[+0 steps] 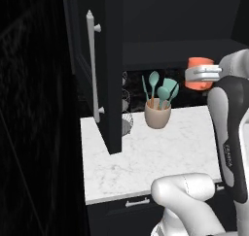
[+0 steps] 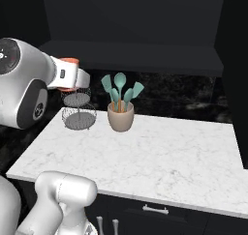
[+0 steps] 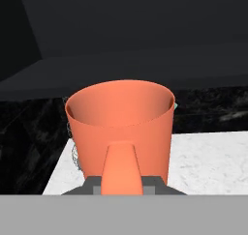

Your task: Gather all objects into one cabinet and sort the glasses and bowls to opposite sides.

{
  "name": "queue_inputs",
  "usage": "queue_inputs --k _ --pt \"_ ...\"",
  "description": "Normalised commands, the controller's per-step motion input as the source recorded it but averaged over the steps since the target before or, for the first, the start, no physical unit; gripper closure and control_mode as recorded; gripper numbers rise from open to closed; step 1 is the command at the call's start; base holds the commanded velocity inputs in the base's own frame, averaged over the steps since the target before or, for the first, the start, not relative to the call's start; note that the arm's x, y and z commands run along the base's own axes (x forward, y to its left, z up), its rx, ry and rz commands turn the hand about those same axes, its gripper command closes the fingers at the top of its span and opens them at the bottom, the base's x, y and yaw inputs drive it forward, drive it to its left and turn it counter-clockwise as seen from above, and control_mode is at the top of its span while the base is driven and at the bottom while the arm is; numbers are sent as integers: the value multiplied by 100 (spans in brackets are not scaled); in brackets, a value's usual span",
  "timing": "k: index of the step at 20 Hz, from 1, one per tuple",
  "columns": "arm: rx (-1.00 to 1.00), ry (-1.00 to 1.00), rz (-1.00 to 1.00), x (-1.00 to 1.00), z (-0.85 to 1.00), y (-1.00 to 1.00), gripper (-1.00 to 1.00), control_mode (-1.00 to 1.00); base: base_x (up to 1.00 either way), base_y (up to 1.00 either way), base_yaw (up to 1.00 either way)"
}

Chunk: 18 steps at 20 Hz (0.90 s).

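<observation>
My gripper (image 1: 201, 75) is shut on the orange-red cup (image 1: 198, 63), one of the glasses, and holds it upright in the air above the counter's back edge. The hand view looks into the cup (image 3: 121, 118) from behind, with its handle running up its near wall. In the right base view, the cup (image 2: 69, 61) sits in the gripper (image 2: 68, 75) just below the cabinet's dark shelf (image 2: 145, 60). The black cabinet door (image 1: 113, 60) stands open to the left, with its long silver bar handle (image 1: 91, 60). The bowls are out of view.
A beige pot of teal utensils (image 1: 157, 114) stands on the white marble counter (image 1: 155, 157) below and left of the cup. A tiered wire stand (image 2: 78, 110) is beside it near the open door. A drawer pull (image 1: 137, 201) lies under the counter's front edge.
</observation>
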Motion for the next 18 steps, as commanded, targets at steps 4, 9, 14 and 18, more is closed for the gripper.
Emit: queue_inputs --k 4,9,14,18 --pt "0 3 0 -17 0 12 100 -100 0 0 0" --pt "-4 0 0 -15 -16 29 100 -100 0 0 0" --pt "0 0 0 -6 -5 13 100 -100 0 0 0" --pt "0 0 0 0 0 0 100 -100 0 0 0"
